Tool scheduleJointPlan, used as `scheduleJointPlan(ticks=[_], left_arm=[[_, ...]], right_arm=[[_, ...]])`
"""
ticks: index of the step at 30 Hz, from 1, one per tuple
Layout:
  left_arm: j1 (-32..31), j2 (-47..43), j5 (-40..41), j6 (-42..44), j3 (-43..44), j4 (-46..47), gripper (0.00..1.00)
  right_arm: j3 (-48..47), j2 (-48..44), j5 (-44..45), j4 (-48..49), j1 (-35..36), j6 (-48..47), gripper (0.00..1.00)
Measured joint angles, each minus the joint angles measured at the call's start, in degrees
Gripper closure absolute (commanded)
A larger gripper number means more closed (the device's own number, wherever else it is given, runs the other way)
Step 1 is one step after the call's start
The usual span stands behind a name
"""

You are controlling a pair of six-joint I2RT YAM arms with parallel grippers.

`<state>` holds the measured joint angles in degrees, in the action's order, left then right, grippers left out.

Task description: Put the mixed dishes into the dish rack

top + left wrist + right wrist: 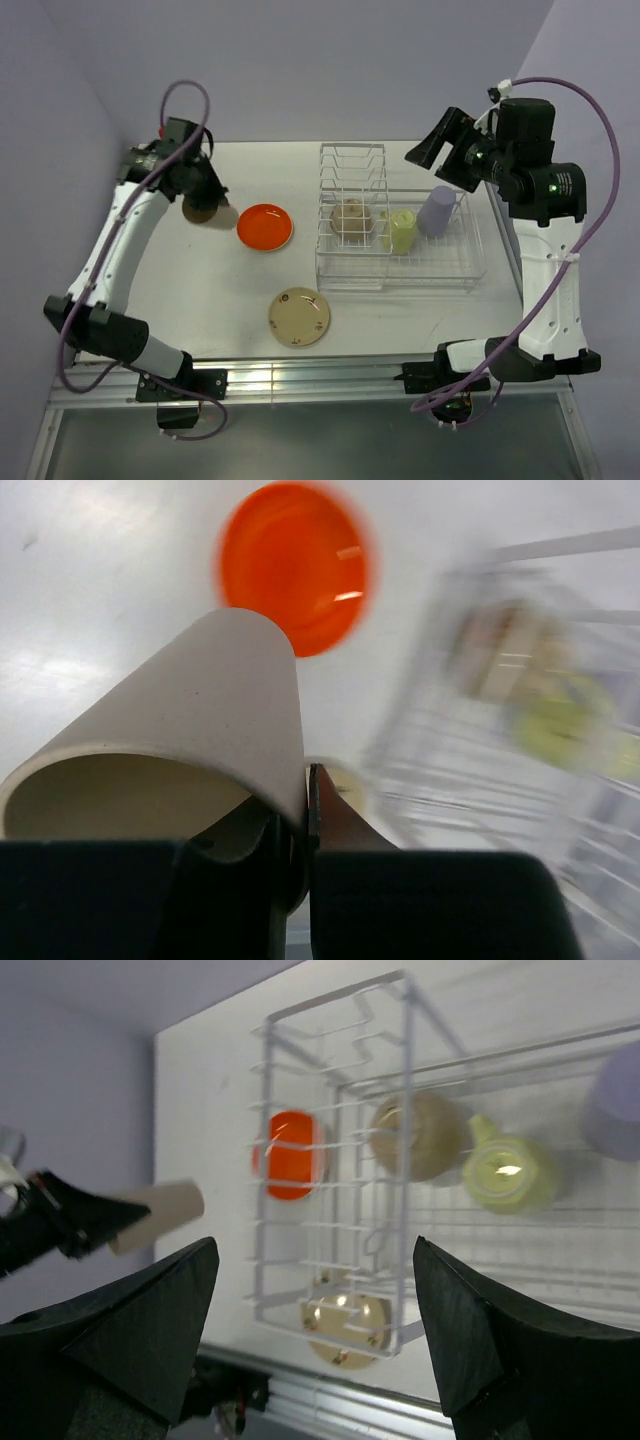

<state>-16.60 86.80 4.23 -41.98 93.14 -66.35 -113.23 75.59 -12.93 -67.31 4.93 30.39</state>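
Note:
My left gripper (207, 203) is shut on the rim of the tan cup (218, 216) and holds it tilted above the table, left of the orange plate (265, 227). In the left wrist view the cup wall (200, 710) is pinched between the fingers of this gripper (305, 815), with the plate (295, 565) beyond. The cream-yellow saucer (299, 317) lies near the front. The dish rack (440, 272) holds the off-white bowl (350, 215), the yellow-green cup (402, 231) and the lavender cup (437, 210). My right gripper (432, 150) is open and empty, raised above the rack's back right.
The right wrist view looks down through the rack's upright slots (330, 1110) at the plate (290, 1155), saucer (345, 1330), bowl (425, 1135) and yellow-green cup (505, 1175). Purple walls close in the table at the back and sides. A metal rail (320, 375) runs along the front edge.

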Motion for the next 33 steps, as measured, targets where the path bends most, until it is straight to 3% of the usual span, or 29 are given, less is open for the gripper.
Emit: scheduleJointPlan(ticks=[3, 6, 9, 14, 21, 33], left_arm=[[0.0, -3.2, -6.5, -2.0, 12.0, -0.3, 1.00], [0.0, -9.1, -15.8, -5.6, 17.1, 3.3, 1.00], [0.0, -15.5, -25.7, -10.7, 13.2, 10.0, 1.00], [-0.4, -25.0, -39.5, -24.1, -5.8, 28.6, 1.00], [-0.5, -24.0, -46.5, -36.1, -17.2, 43.1, 1.00], [-0.9, -24.2, -49.9, -43.4, -17.6, 55.6, 1.00]], right_arm=[[0.6, 0.0, -8.9, 1.4, 2.6, 0.7, 0.14], [4.3, -0.2, -18.6, 6.3, 4.9, 3.3, 0.15], [8.9, -0.2, -27.2, 13.3, 7.3, 7.0, 0.14], [17.3, -1.2, -37.6, 29.3, 10.4, 16.5, 0.14], [20.4, -1.3, -41.3, 42.2, 15.1, 24.7, 0.14], [15.9, 3.8, -36.6, 36.1, 21.9, 19.4, 0.14]])
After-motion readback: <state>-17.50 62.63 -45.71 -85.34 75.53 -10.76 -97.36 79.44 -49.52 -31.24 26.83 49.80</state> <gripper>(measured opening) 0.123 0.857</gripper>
